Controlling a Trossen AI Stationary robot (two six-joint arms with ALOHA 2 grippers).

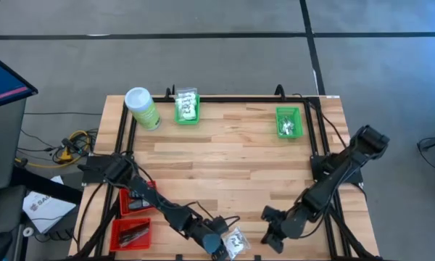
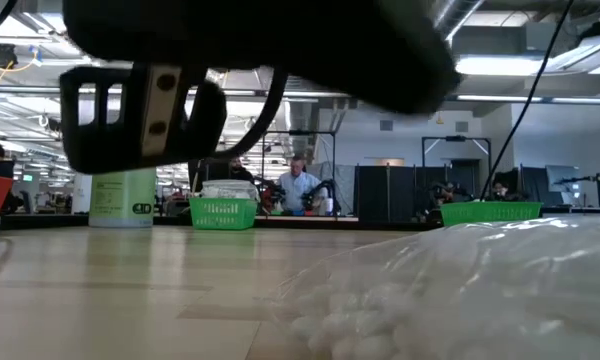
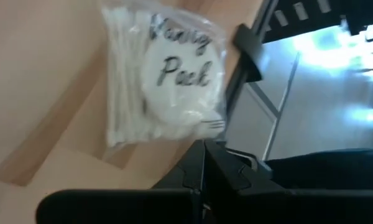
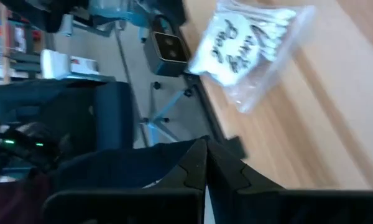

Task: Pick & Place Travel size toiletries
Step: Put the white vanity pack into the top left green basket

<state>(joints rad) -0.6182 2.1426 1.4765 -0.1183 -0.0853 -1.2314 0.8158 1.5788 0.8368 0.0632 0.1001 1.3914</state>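
While both shut, packet between left pincer — right pincer.

- the high view looks straight down on the whole wooden surface and both arms.
- the low view sits at surface height, facing level into the room, very near a clear packet.
- each wrist view looks past its own dark fingers at that same packet, close up; all four views share it.
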